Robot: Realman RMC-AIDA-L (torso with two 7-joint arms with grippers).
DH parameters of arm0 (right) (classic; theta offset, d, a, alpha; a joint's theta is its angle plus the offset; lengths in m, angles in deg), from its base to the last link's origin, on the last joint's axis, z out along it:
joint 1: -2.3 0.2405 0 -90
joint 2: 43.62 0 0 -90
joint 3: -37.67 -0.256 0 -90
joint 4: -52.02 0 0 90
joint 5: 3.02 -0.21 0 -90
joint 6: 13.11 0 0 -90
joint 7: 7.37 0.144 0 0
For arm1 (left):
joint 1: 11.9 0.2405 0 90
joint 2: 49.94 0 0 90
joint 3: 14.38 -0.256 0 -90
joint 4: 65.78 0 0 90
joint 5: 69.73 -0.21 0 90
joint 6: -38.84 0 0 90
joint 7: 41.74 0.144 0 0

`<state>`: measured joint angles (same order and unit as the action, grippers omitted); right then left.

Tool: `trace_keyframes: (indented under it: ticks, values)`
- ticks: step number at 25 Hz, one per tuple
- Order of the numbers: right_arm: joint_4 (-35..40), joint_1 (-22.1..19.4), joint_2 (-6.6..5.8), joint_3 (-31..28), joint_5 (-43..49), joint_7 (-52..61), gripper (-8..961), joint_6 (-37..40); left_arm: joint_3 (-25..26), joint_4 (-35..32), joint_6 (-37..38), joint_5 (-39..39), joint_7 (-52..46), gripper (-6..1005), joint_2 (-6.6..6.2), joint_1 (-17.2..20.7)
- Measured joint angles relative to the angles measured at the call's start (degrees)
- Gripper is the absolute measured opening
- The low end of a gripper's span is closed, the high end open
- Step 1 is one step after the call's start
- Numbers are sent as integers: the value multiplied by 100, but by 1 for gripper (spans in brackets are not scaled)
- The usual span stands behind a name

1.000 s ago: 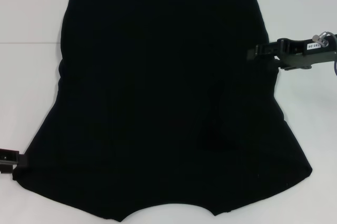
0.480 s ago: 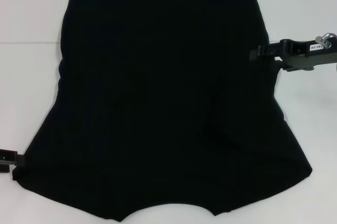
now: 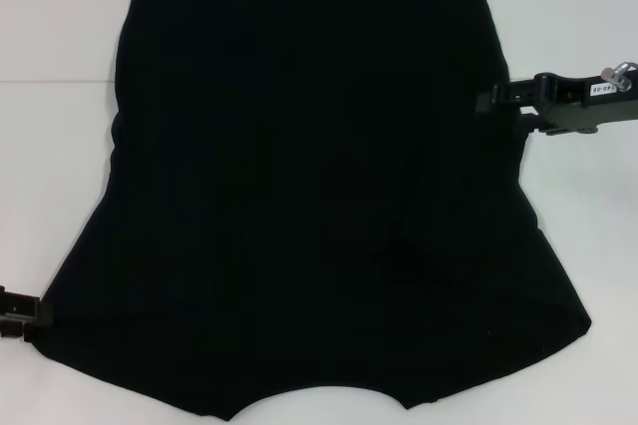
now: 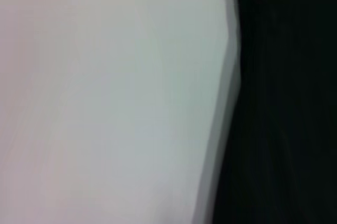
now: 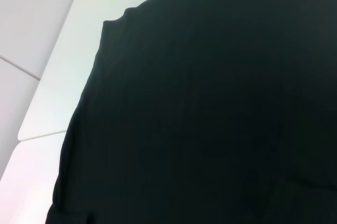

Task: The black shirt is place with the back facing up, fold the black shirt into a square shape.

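The black shirt (image 3: 299, 176) lies spread flat on the white table (image 3: 60, 26), plain side up, with its sleeves toward the near edge and its straight hem at the far side. My left gripper (image 3: 20, 313) sits at the tip of the shirt's near left sleeve, mostly cut off by the picture edge. My right gripper (image 3: 498, 104) reaches in from the right and hovers above the shirt's right side edge about halfway along. The left wrist view shows the shirt's edge (image 4: 284, 103) against the table. Across most of the right wrist view stretches the black fabric (image 5: 210, 103).
White table surface (image 3: 578, 245) surrounds the shirt on both sides and at the back. A faint seam line (image 3: 50, 81) crosses the table on the far left. The table's seams (image 5: 31, 77) also show in the right wrist view.
My right gripper has drawn back slightly to the right along the shirt's edge. My left gripper has shifted a little toward the near edge. The shirt lies as before.
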<state>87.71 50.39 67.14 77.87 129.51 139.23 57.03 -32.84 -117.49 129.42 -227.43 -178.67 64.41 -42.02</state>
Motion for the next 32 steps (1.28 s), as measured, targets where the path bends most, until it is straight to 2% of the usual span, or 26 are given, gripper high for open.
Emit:
trace_keyframes:
  ticks: [12,22,32]
  values:
    - [2,-1,-3,-13,1,0,821,2,-256,48,268,52,30,511,100,-157]
    - [0,-19,-6,-21,-5,0,821,-1,-263,134,167,58,-8,510,105,-339]
    - [34,-138,-25,-21,-185,-19,821,10,-262,135,105,58,-97,488,114,-366]
